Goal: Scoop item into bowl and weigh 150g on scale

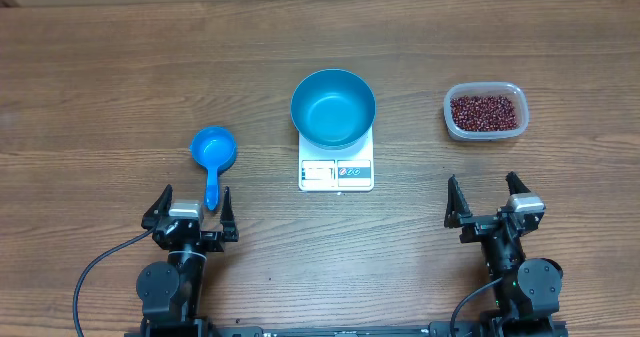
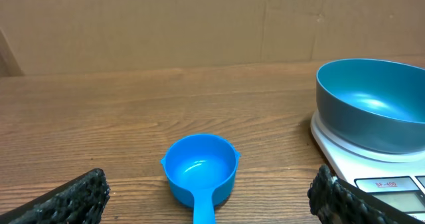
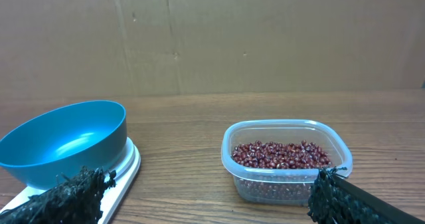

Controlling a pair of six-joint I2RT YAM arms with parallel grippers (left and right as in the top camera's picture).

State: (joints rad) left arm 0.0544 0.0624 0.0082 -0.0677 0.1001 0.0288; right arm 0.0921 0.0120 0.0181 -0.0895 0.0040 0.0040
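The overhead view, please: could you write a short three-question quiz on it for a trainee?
1. True or false: the blue bowl stands on the scale.
2. Which gripper is nearer the blue scoop?
3. The beans are in: A the bowl; B the clear tub; C the scoop.
Key: 1 true; 2 the left gripper; 3 B.

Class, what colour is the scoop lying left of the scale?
Bright blue scoop; clearest in the left wrist view.
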